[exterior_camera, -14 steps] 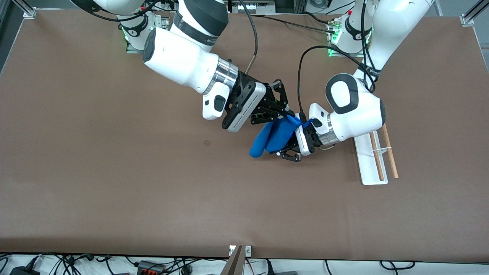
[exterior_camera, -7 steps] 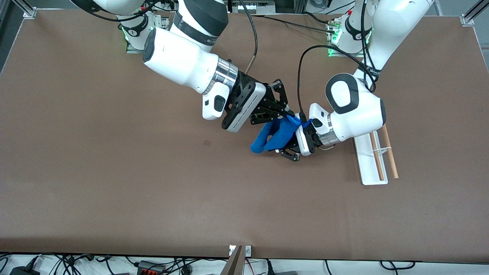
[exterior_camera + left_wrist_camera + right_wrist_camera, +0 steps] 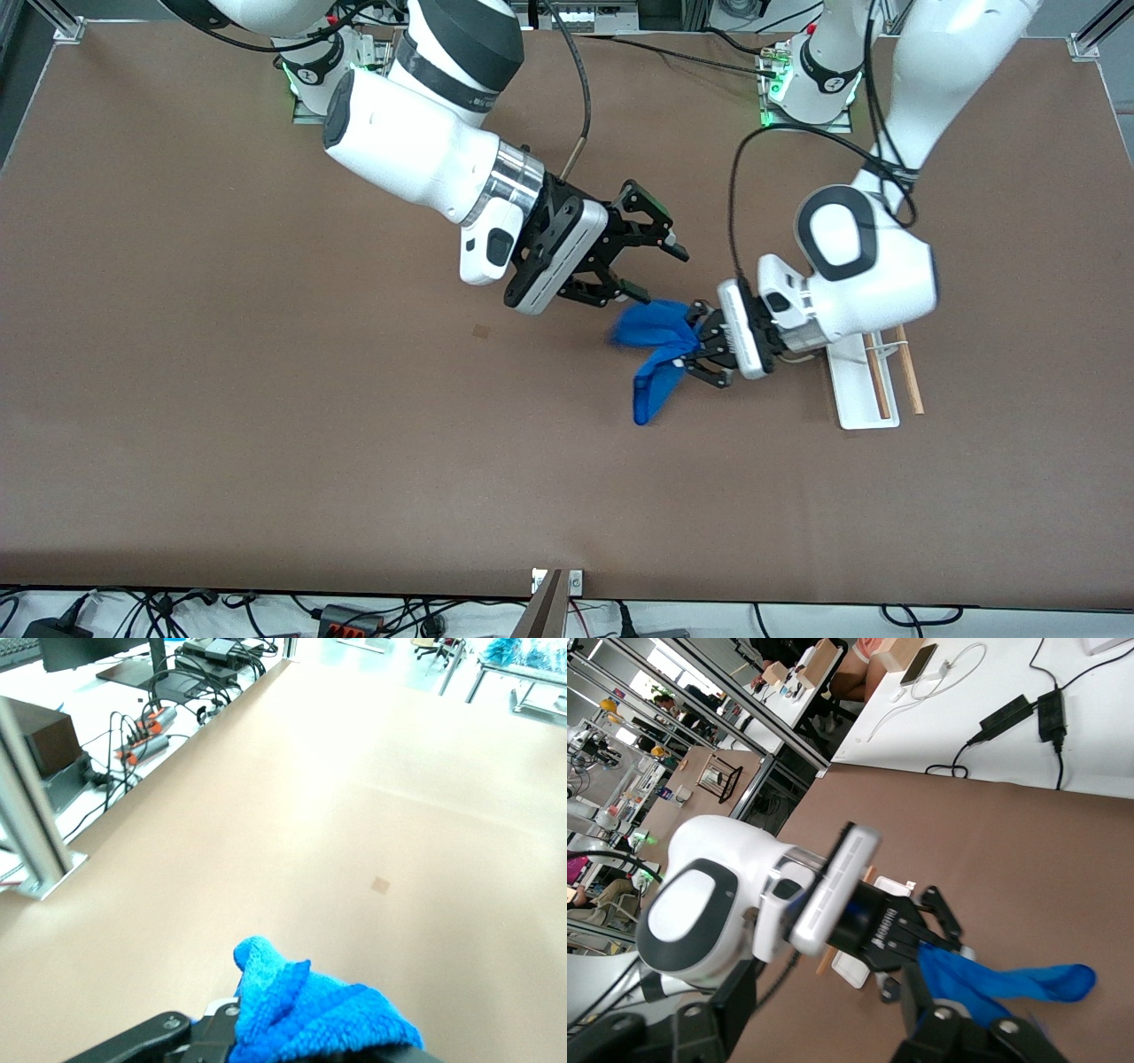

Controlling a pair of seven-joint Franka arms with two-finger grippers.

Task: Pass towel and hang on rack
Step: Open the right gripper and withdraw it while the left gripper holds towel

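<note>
The blue towel [image 3: 654, 330] hangs bunched from my left gripper [image 3: 696, 346], which is shut on one end of it above the table, still well short of the rack. A loose tail of the towel droops toward the table. In the left wrist view the towel [image 3: 310, 1019] fills the space at the jaws. My right gripper [image 3: 663, 275] stands open and holds nothing, a short way off the towel over the middle of the table. The right wrist view shows the towel [image 3: 1010, 981] in the other arm's jaws. The rack [image 3: 855, 390] has a white base with two wooden rods [image 3: 909, 383], half hidden under the left wrist.
A small dark square mark [image 3: 481, 331] lies on the brown table toward the right arm's end from the towel. Black cables loop from both wrists. Power strips and cables [image 3: 354, 616] lie below the table's front edge.
My right gripper opened, let go of the towel and drew back. My left gripper closed on the towel and carried it toward the rack; the towel now hangs from it alone.
</note>
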